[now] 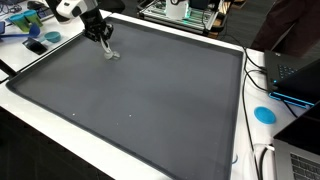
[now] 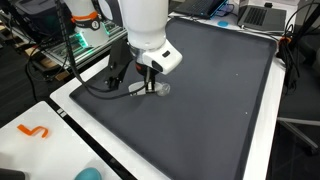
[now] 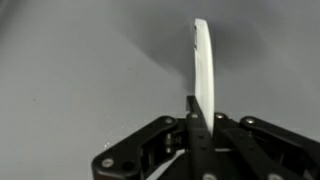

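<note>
My gripper is shut on a thin white elongated object that sticks out ahead of the fingers in the wrist view. In both exterior views the gripper is low over the dark grey mat, near one of its corners. The pale object rests at or just above the mat by the fingertips. I cannot tell what kind of object it is.
The mat lies on a white table. A blue disc, a laptop and cables sit along one side. Blue tools lie past the near corner. An orange squiggle lies on a separate white table.
</note>
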Robot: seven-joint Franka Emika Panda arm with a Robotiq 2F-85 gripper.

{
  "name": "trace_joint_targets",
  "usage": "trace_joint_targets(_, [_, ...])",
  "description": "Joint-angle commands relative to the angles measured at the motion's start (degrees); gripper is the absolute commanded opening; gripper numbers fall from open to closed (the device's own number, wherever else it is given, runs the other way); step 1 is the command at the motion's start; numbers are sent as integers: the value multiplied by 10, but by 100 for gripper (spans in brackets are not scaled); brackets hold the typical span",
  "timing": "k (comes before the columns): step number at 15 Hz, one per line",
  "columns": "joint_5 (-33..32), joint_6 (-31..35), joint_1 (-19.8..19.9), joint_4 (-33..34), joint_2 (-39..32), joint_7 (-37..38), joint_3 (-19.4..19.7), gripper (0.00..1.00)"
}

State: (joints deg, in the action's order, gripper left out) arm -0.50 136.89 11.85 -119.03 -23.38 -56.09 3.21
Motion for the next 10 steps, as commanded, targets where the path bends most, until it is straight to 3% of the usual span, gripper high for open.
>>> trace_joint_targets(1, [-46,39,6,-10,-48,29,25,1])
trace_joint_targets(7, [-28,68,13,-12,-39,63,25,1])
trace_joint_targets(10, [15,73,27,-14,-32,56,6,1])
